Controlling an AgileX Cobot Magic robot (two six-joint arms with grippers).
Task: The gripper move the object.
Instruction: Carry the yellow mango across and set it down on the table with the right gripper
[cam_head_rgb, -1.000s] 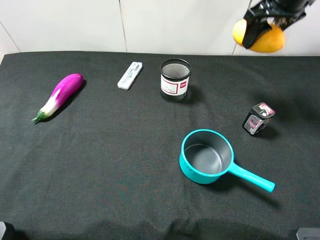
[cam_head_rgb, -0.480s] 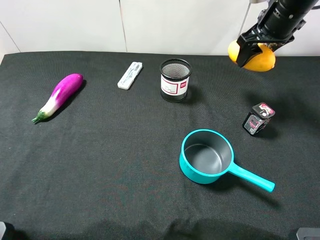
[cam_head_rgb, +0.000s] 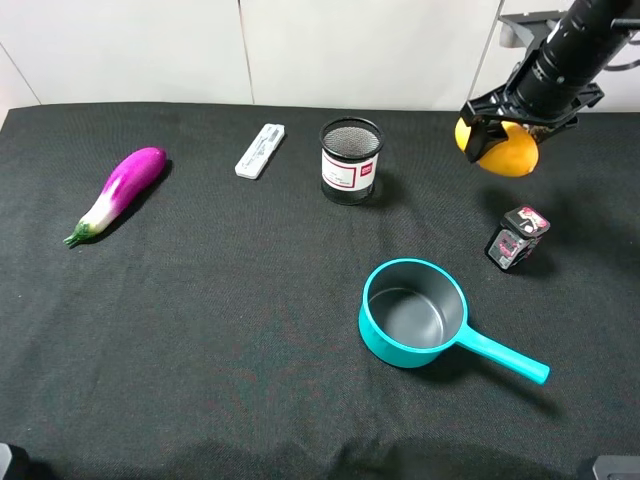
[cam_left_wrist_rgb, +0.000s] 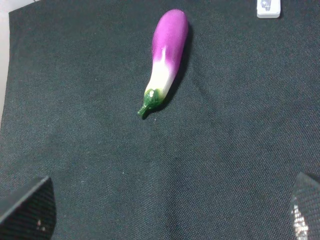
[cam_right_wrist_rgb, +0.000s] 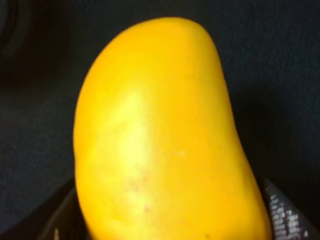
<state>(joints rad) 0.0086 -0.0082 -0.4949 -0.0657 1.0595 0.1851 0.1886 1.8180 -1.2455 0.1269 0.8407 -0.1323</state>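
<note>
My right gripper (cam_head_rgb: 497, 130) is shut on the yellow-orange mango (cam_head_rgb: 508, 155) and holds it well above the black cloth at the back right, behind the small black-and-pink box (cam_head_rgb: 517, 237). In the right wrist view the mango (cam_right_wrist_rgb: 160, 135) fills the picture between the fingers (cam_right_wrist_rgb: 282, 212). My left gripper (cam_left_wrist_rgb: 165, 220) is open; only its fingertips (cam_left_wrist_rgb: 27, 210) show low in the left wrist view, over bare cloth in front of the purple-and-white eggplant (cam_left_wrist_rgb: 165, 55). The left arm is out of the exterior view.
The eggplant (cam_head_rgb: 118, 191) lies at the left. A white flat device (cam_head_rgb: 260, 150) and a black mesh cup (cam_head_rgb: 351, 160) stand at the back. A teal saucepan (cam_head_rgb: 413, 312) sits right of centre, its handle (cam_head_rgb: 505, 357) pointing front right.
My right gripper has come down and a little forward with the mango, from high above the table's back edge to lower above the cloth. Nothing else has moved.
</note>
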